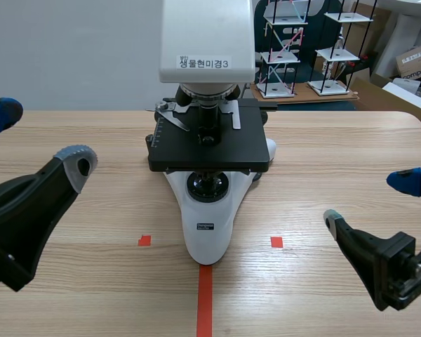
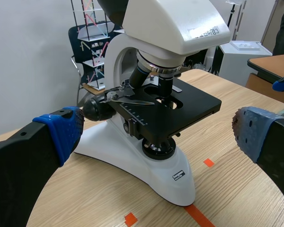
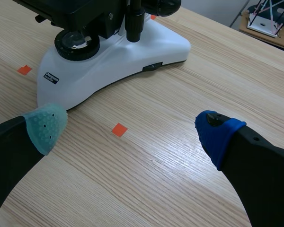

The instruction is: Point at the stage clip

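clearly, the thin silver stage clip (image 2: 135, 100) lies on the black stage (image 2: 199, 106), both arms' jaws spread.

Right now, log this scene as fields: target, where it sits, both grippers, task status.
target: stage clip, silver metal
location: on the black stage of the white microscope, rear left part
left gripper: open, left of the microscope, touching nothing
right gripper: open, low over the table, apart from the microscope
status: clip not yet pointed at
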`<state>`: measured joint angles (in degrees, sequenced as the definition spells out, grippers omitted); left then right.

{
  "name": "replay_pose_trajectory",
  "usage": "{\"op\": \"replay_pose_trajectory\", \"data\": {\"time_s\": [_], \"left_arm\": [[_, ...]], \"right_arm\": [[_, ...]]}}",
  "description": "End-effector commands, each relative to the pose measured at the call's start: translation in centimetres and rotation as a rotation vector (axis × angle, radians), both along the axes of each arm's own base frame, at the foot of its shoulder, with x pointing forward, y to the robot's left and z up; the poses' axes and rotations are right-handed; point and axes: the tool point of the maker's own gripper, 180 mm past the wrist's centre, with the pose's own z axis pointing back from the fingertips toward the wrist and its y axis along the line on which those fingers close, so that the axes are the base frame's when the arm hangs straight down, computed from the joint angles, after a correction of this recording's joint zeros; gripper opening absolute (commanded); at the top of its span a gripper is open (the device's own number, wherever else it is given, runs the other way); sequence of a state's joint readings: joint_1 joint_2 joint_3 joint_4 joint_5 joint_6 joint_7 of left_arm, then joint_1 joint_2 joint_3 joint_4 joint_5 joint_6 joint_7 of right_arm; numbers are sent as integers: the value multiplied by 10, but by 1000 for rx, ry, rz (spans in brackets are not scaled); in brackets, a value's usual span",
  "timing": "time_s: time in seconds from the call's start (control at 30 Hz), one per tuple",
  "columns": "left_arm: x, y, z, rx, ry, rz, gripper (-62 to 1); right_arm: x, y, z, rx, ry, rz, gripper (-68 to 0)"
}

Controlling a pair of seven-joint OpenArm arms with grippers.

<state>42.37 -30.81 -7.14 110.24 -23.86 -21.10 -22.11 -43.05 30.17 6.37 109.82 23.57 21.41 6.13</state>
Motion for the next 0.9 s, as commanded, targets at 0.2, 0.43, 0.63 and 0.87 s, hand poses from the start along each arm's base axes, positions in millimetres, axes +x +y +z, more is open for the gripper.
{"op": "replay_pose_trajectory", "data": {"time_s": [0.2, 0.43, 0.63, 0.87], "left_arm": [[-1, 0, 3, -18, -7, 1, 14], [-1, 0, 3, -18, -7, 1, 14], [-1, 0, 3, -18, -7, 1, 14], [-1, 0, 3, -18, -7, 1, 14]], "right_arm": [[4, 0, 10, 7, -34, 3, -80], [4, 0, 11, 9, -38, 3, -80], [4, 0, 11, 10, -38, 3, -80], [4, 0, 12, 14, -45, 4, -80]]}}
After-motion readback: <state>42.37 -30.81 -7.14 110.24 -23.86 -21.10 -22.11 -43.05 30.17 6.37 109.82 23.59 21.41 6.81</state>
